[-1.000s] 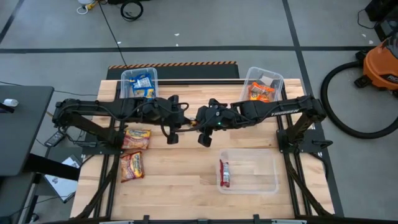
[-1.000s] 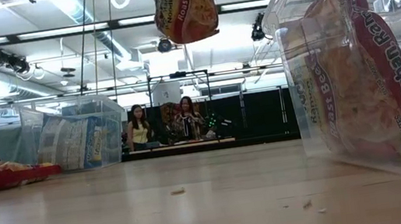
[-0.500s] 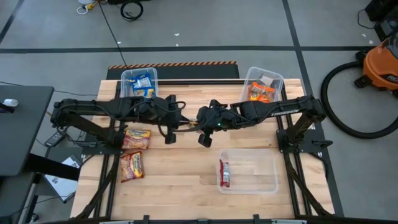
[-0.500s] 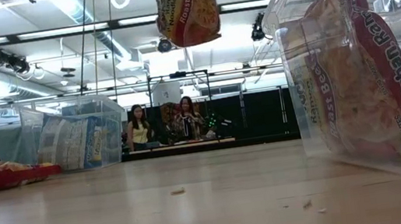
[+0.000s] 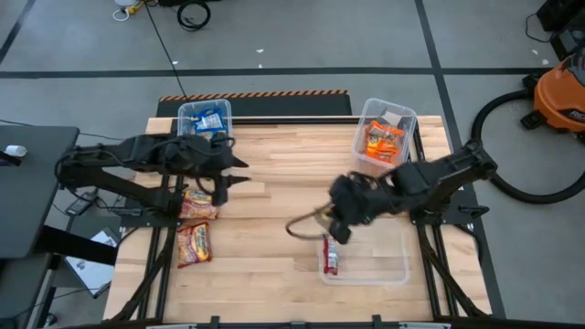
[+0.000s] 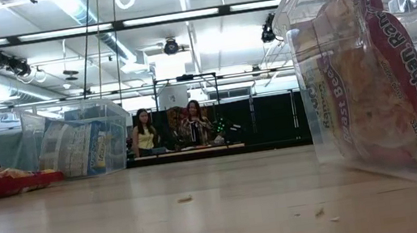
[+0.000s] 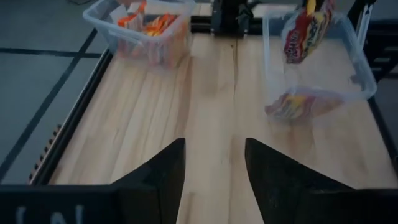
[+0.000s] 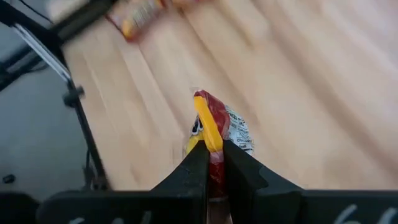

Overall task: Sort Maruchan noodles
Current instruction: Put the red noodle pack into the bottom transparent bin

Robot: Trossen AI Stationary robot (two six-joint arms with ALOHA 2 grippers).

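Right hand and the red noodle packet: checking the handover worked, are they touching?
Touching. The right wrist view shows the right hand with its fingers pinched on the red noodle packet.

Right claw [image 5: 330,230] carries a packet [image 5: 304,225] beside the clear bin [image 5: 393,265] — left claw [image 5: 222,189] apart

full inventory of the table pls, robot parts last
Blue bin: one, clear, far left corner, blue-and-yellow packets inside.
Orange bin: one, clear, far right corner, orange packets inside.
Near bin: one, clear, near right, one red packet standing against its left wall.
Loose packets: two, red-and-yellow, lying at the left edge.
Held packet: one, red-and-yellow, pinched in the right pincer.
Shop vacuum: one, orange, floor at right.
People: two, far background.
Left pincer: open, empty, over the table's left side.
Right pincer: shut on the packet, by the near bin.
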